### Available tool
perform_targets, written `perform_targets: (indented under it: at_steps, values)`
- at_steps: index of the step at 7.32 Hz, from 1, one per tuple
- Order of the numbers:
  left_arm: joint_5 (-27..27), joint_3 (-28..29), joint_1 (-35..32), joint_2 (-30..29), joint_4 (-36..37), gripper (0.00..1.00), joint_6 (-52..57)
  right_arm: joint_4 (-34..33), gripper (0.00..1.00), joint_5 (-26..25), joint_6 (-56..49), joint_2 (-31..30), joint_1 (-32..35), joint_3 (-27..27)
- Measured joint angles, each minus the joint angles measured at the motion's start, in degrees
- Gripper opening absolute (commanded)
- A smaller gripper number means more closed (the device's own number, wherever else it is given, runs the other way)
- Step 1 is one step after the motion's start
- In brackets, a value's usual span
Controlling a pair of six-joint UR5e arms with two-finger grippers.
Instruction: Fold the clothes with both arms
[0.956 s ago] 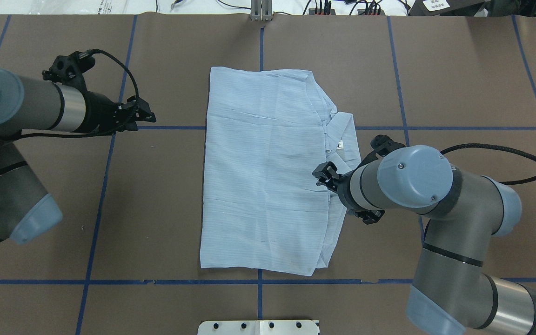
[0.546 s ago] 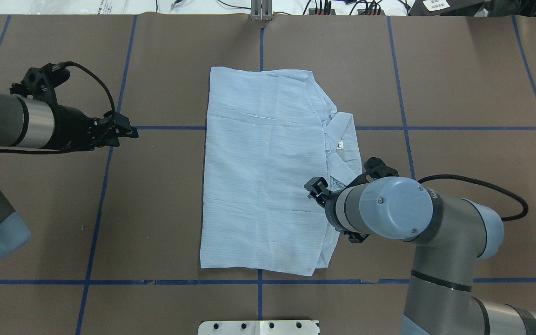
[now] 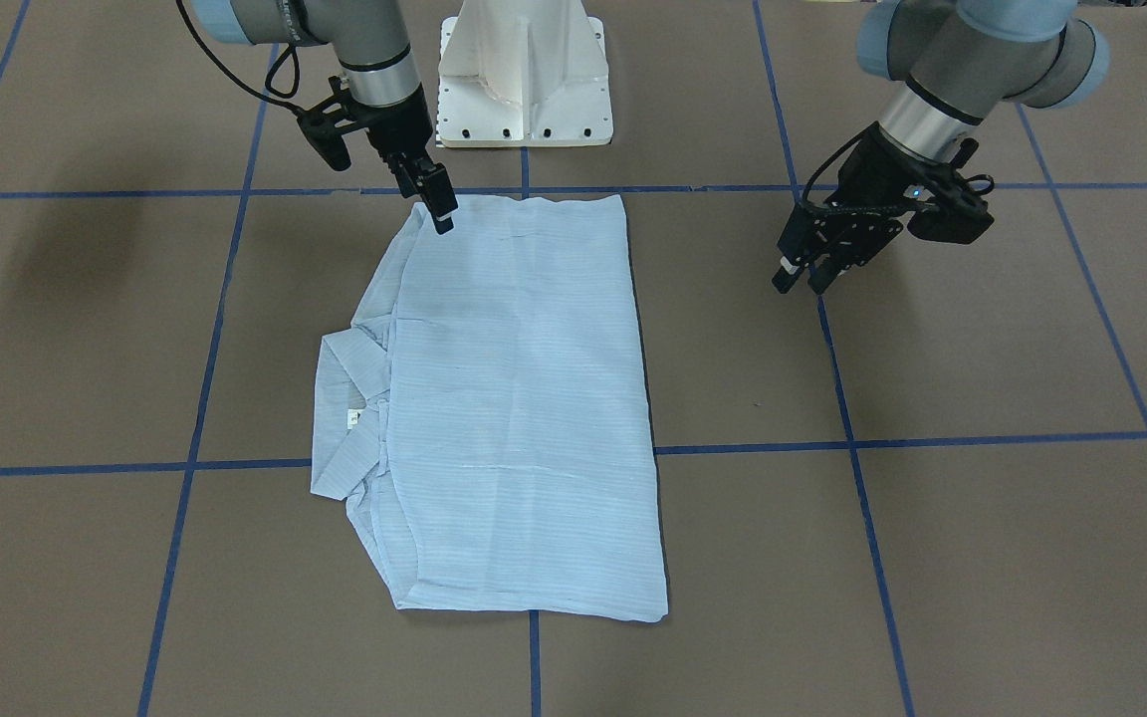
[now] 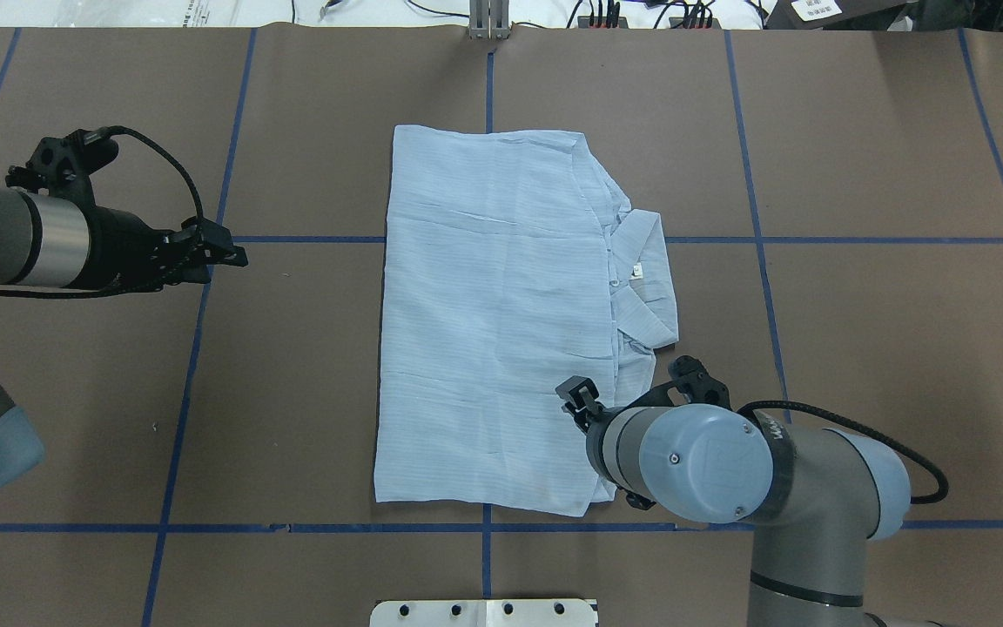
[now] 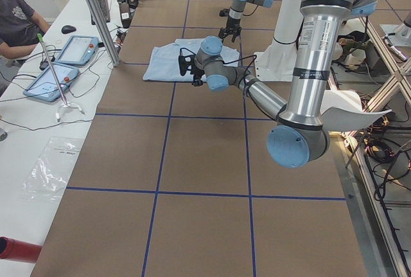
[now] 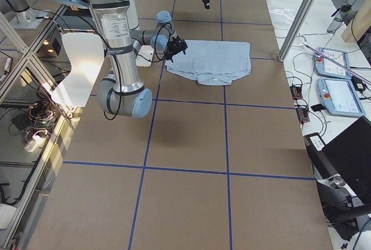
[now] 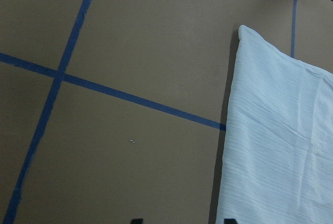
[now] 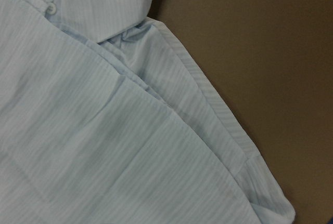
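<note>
The pale blue striped shirt (image 4: 493, 322) lies flat at the table's middle, folded to a rectangle, with collar and white label (image 4: 638, 270) at its right edge. It also shows in the front view (image 3: 524, 398), the left wrist view (image 7: 276, 141) and close up in the right wrist view (image 8: 104, 130). My left gripper (image 3: 801, 282) is open and empty, hovering over bare table well left of the shirt (image 4: 236, 252). My right gripper (image 3: 442, 217) hangs over the shirt's near right corner with no cloth in it. Its jaws are open.
The white pedestal base (image 3: 524, 70) stands at the table's near edge. Blue tape lines (image 4: 310, 239) cross the brown table cover. A metal post (image 4: 488, 22) and cables sit at the far edge. An operator's bench with tablets (image 5: 61, 65) runs beyond it.
My right arm has moved back along the shirt's right edge toward the robot's base, uncovering the collar. My left arm has drawn back to the left, farther from the shirt.
</note>
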Motion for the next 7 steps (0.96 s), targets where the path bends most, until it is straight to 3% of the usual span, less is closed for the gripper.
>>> perform_targets:
  at_steps: [7]
  values:
    - [0.17,0.67,0.3,-0.4,0.0,0.61,-0.1,-3.09,0.98,-1.68,1.84,0.08,-3.63,-2.41]
